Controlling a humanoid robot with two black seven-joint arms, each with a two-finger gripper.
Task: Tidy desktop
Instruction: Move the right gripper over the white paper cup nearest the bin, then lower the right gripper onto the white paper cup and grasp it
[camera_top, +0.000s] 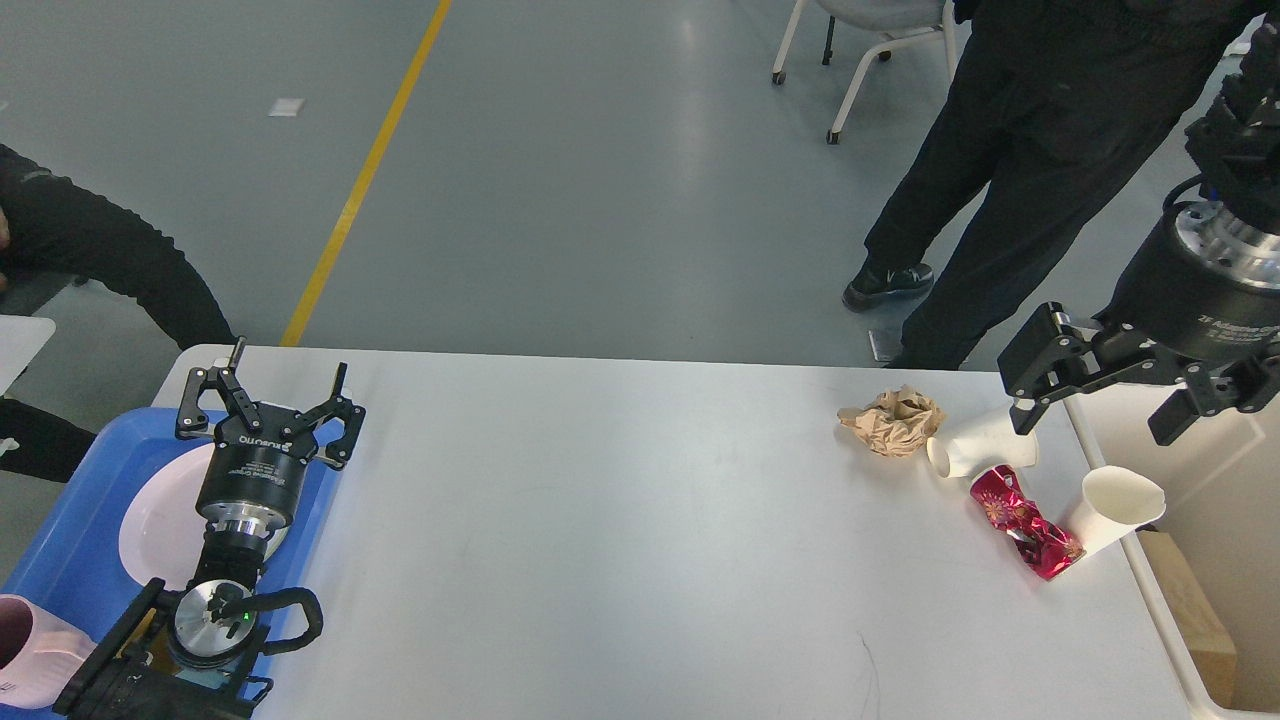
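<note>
The white desktop (620, 520) fills the lower view. At its right end lie a crumpled brown paper ball (893, 421), a white paper cup on its side (982, 452), a crushed red foil wrapper (1025, 522) and a second white paper cup (1115, 510) leaning at the table's edge. My right gripper (1095, 420) hangs open and empty above the right edge, high over the table. My left gripper (265, 392) is open and empty at the far left, over the blue tray (70, 560).
A white plate (165, 520) lies in the tray and a pink cup (30, 650) shows at the lower left. A cream bin (1225, 560) with cardboard inside stands past the right edge. A person in black stands behind the right end; another sits at the left.
</note>
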